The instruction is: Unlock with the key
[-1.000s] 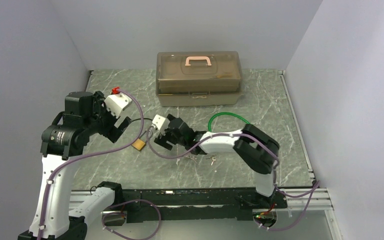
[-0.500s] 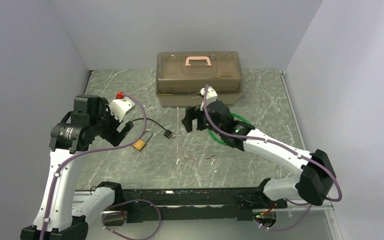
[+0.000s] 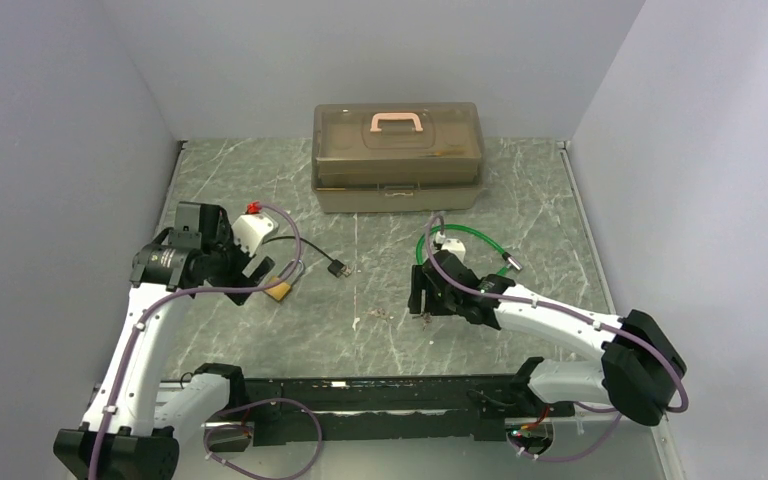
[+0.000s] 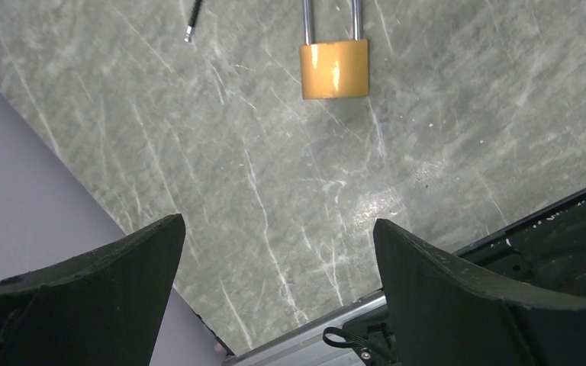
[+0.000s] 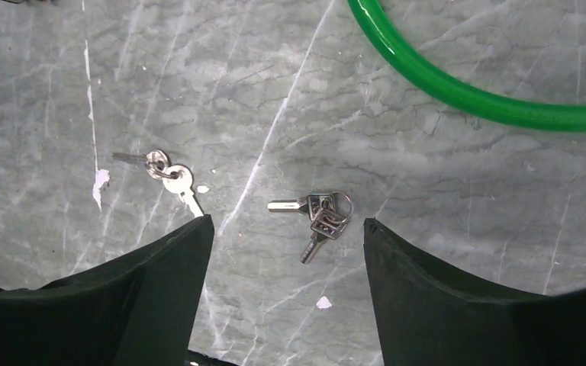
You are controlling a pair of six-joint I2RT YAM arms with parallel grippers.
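- Padlock (image 3: 278,290) is left of centre in the overhead shot, lying flat on the table (image 3: 520,200). I can't tell if the shackle's latched. The left gripper (image 4: 276,229) hangs just short of it with its fingers wide apart and nothing in them. What's the biggest worry?
- Nothing is pinning the lock. It lies loose, so I reckon pushing a key in would just skate it across the table unless the left one clamps the brass body first.
- And the right side?
- The right gripper (image 5: 286,221) is over the key bunch (image 5: 322,217) in the lower middle of its wrist view, fingers apart and empty. The bunch lies nearer the right-hand finger, off centre. Closing there could shove it aside, or pinch the ring instead of one key's head (then the blade dangles any old way).
- And the smallest?
- The second pair of keys (image 5: 164,174) at centre-left, with one tip almost under the other finger. It might get dragged along. It could also be the set that actually fits, and I can't tell which does.
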